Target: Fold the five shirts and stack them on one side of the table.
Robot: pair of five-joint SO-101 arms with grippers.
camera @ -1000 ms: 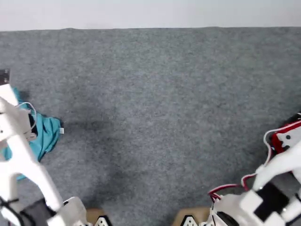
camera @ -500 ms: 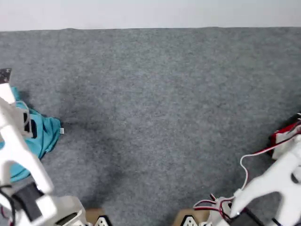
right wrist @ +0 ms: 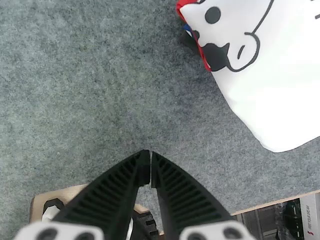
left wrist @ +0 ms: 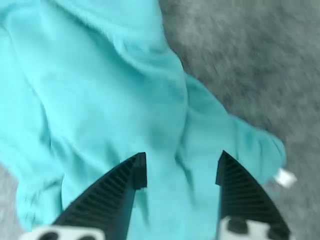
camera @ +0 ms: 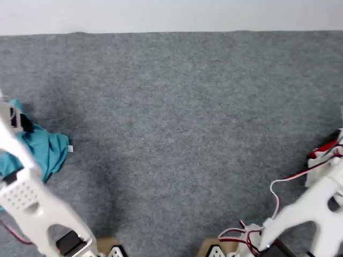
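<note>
**While my left end effector (left wrist: 181, 165) hangs open over the teal shirt (left wrist: 100, 90), my right end effector (right wrist: 150, 156) is pinched closed on nothing**

As I read my left wrist feed, the two black ridged fingers (left wrist: 125, 185) stand well apart. Crumpled teal cloth shows between and around them, and I can't tell whether the tips touch the fabric. Grey bench (left wrist: 260, 65) shows past the edge of the shirt, and a small white tag (left wrist: 285, 177) sticks out from its hem. From the high camera, the teal shirt lies rumpled at the left edge of the bench. My left arm (camera: 29, 198) crosses over its near part, with the wrist above the cloth.

On my right wrist feed, the right fingers (right wrist: 120, 185) meet at their tips and hold nothing, above bare grey covering. Near them, but apart, lies a white shirt (right wrist: 270, 85) with red trim and a black cartoon drawing; what I can see of it lies flat. A strip of pale wood (right wrist: 37, 207) runs under the end effector at the bench's near edge. From the high camera, my right arm (camera: 311, 206) sits at the near right corner, with red and white wires (camera: 278, 187) looped by its base. A bit of red-and-white cloth shows at the right edge of the bench just beyond it.
</note>
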